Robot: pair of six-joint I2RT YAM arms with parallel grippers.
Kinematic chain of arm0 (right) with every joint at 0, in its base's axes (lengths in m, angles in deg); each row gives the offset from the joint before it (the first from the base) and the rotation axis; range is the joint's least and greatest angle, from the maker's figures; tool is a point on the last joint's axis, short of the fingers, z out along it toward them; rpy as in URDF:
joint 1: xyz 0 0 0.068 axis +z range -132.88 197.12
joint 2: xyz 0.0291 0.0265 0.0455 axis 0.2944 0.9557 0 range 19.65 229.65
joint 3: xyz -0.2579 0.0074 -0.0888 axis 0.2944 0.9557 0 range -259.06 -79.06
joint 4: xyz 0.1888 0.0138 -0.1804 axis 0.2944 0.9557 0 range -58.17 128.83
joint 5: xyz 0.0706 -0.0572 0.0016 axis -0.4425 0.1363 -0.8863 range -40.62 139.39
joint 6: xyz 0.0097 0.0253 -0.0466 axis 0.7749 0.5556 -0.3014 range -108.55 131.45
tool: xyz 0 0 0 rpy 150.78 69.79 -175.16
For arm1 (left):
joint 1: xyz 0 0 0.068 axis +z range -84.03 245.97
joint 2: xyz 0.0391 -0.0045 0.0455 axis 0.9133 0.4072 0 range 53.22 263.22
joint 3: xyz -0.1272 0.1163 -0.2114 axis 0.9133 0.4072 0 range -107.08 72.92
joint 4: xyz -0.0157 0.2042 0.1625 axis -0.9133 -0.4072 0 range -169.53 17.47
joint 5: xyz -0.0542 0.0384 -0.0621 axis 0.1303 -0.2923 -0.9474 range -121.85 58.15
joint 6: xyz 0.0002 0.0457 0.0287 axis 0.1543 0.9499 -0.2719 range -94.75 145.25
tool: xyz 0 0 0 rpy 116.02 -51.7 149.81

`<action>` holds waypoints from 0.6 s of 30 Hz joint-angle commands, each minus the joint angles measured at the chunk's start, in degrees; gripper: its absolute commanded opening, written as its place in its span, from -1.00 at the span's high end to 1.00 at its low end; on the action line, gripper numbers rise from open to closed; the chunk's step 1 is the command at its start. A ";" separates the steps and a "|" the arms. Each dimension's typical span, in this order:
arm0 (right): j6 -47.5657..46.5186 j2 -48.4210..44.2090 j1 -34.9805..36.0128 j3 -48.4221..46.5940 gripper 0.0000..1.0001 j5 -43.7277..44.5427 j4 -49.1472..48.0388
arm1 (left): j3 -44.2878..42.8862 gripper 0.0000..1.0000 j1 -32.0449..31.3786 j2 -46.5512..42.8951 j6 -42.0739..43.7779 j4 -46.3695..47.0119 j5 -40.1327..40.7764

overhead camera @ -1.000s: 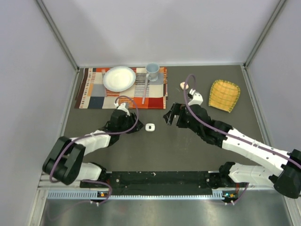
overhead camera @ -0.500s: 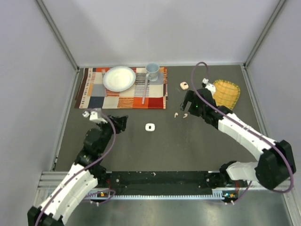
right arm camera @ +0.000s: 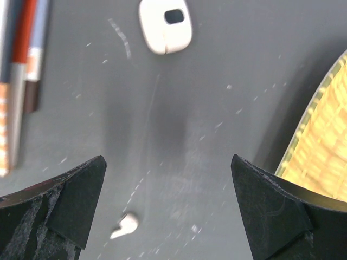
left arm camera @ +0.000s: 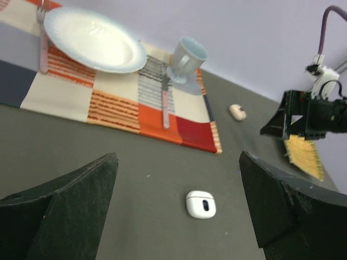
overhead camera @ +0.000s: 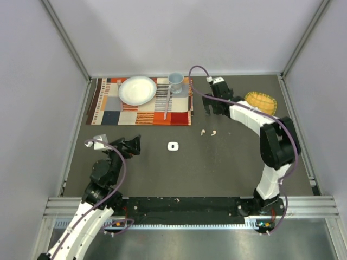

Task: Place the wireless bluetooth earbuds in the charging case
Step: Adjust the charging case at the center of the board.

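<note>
Your left fingers point(left arm camera: 70, 206) are gaping empty left of the case point(overhead camera: 173, 146), right fingers point(right arm camera: 65, 200) gaping empty beyond it, earbuds point(overhead camera: 201, 131) lying right of it

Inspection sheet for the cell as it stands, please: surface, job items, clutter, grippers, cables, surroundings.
surface: dark grey table, light scuffs, no spill seen.
job's things: two earbuds loose side by side, right of centre; white case alone at centre; cream case at the back, just ahead of the right gripper.
clutter: placemat with plate, cup and cutlery, back left; yellow woven mat, back right.
grippers: left gripper open, empty; right gripper open, empty.
cables: purple cable loops off the left arm, another off the right; neither seen touching an item.
surroundings: pale walls; metal rail at the near edge.
</note>
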 commanded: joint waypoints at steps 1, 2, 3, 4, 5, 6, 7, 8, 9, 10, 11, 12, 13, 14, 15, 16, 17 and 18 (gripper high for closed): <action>-8.74 6.52 -4.11 -8.61 -0.98 -4.95 -1.04 | -3.76 -0.98 0.21 4.44 -0.28 -4.74 2.77; -8.92 7.66 -4.99 -10.89 -0.98 -6.39 -0.95 | -4.11 -0.98 0.21 4.97 -0.28 -5.27 3.04; -9.01 9.50 -5.26 -11.95 -0.98 -6.84 -1.38 | -4.63 -0.98 0.21 6.01 -0.46 -5.36 3.13; -9.88 10.65 -5.44 -13.18 -0.98 -7.01 -1.30 | -4.90 -0.98 0.21 6.55 -0.28 -5.45 2.78; -10.76 11.53 -5.52 -15.28 -0.98 -7.02 -1.30 | -5.16 -0.98 0.21 6.81 -0.11 -5.54 1.91; -11.47 13.45 -5.52 -16.44 -0.98 -7.10 -1.38 | -5.60 -0.98 0.21 7.25 0.85 -5.36 0.85; -12.69 14.43 -5.52 -17.75 -0.98 -7.80 -1.30 | -5.61 -0.98 0.21 7.43 1.38 -4.93 -2.12; -13.23 15.39 -5.52 -20.11 -0.97 -8.07 -1.30 | -5.61 -0.98 0.21 7.43 1.74 -4.40 -3.10; -13.41 16.36 -5.52 -21.27 -0.97 -7.81 -1.47 | -5.61 -0.98 0.21 7.43 1.91 -3.70 -3.72; -13.50 18.20 -5.70 -22.41 -0.96 -7.46 -1.65 | -5.61 -0.98 0.21 7.43 1.83 -3.60 -4.08; -13.67 19.35 -5.79 -24.69 -0.95 -7.28 -1.21 | -5.61 -0.98 0.21 7.17 1.83 -3.60 -3.90; -12.98 20.32 -5.88 -26.10 -0.95 -7.02 -0.69 | -5.61 -0.98 0.21 7.08 1.65 -3.43 -3.73; -12.45 22.41 -6.05 -27.59 -0.94 -7.36 1.93 | -5.61 -0.98 0.21 6.91 1.48 -3.43 -3.47; -12.09 23.48 -6.05 -30.74 -0.90 -7.89 3.09 | -5.52 -0.98 0.21 6.47 1.39 -3.25 -3.03; -11.48 24.27 -5.97 -31.73 -0.88 -7.81 3.62 | -5.34 -0.98 0.21 6.38 1.21 -3.08 -2.85; -11.39 25.59 -6.05 -32.44 -0.82 -7.63 3.80 | -5.26 -0.98 0.21 6.20 1.21 -2.73 -2.85; -11.30 26.21 -6.14 -33.40 -0.79 -7.54 3.89 | -5.26 -0.98 0.21 6.03 1.21 -2.72 -2.85; -11.13 26.91 -6.23 -33.93 -0.74 -7.46 4.06 | -5.26 -0.98 0.21 6.03 1.47 -2.72 -2.85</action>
